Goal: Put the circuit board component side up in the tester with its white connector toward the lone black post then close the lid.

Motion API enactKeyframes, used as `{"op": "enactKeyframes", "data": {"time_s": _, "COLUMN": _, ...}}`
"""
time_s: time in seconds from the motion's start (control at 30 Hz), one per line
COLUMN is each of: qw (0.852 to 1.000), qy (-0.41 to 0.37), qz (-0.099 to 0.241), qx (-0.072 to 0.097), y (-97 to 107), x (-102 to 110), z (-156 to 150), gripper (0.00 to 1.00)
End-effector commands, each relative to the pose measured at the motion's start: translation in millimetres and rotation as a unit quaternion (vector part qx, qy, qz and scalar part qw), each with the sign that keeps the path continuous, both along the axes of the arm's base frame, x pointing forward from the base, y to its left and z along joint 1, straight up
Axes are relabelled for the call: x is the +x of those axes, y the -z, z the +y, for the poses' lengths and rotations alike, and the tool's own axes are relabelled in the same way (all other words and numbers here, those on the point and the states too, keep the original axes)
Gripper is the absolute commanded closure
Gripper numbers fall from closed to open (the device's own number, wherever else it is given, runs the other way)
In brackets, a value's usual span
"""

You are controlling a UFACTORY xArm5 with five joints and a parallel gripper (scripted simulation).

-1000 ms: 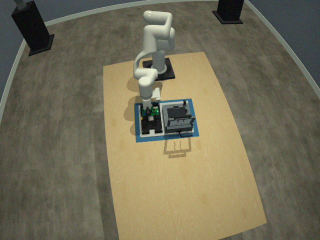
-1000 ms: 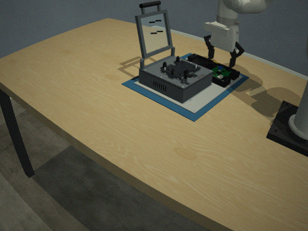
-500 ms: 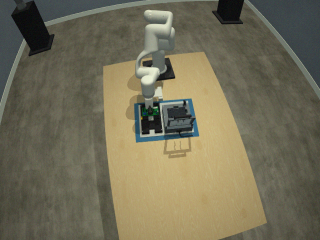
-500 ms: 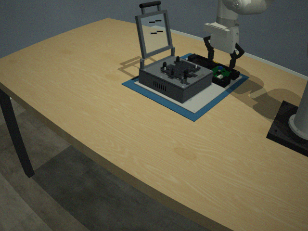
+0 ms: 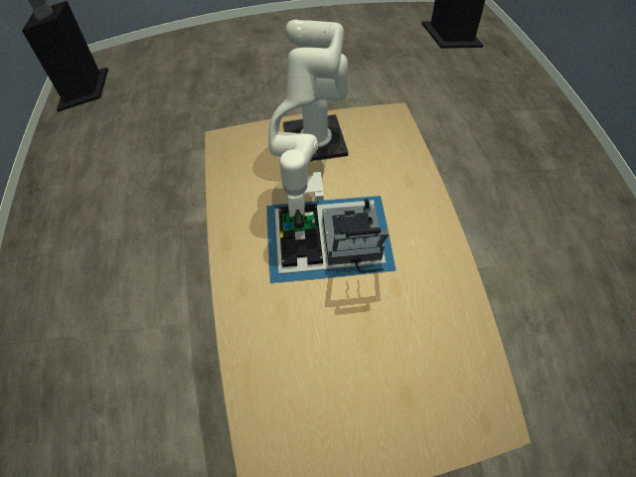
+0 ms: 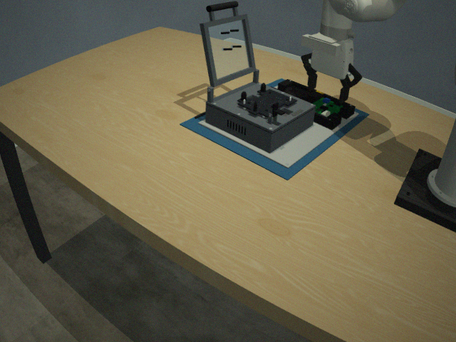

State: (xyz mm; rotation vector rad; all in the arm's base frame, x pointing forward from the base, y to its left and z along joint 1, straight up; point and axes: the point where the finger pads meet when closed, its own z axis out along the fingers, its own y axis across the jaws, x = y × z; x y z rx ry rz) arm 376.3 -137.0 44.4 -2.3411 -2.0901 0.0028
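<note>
The green circuit board [image 6: 328, 107] lies in the black tray [image 6: 316, 102] at the far side of the blue mat; it also shows in the top view [image 5: 298, 222]. My gripper [image 6: 328, 92] hangs straight above the board, fingers wide open and empty, with the tips just above the tray on either side of the board. The grey tester [image 6: 259, 114] stands beside the tray, its nest with black posts on top. Its lid [image 6: 228, 51] stands upright and open, with a black handle at the top. The arm hides part of the board in the top view.
The tray and tester sit on a white plate on a blue mat [image 6: 274, 162]. The arm's black base [image 6: 427, 187] stands at the right. Black pedestals [image 5: 64, 56] stand on the floor far from the table.
</note>
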Motion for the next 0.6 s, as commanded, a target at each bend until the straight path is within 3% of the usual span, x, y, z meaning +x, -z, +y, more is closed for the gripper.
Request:
{"op": "enactKeyframes", "data": {"time_s": 0.0, "qw": 1.0, "qy": 0.0, "qz": -0.002, "qx": -0.001, "y": -1.2, "x": 1.2, "z": -0.4, "gripper": 0.0}}
{"op": "enactKeyframes", "data": {"time_s": 0.57, "qw": 1.0, "qy": 0.0, "qz": -0.002, "qx": -0.001, "y": -2.7, "x": 1.2, "z": -0.4, "gripper": 0.0}}
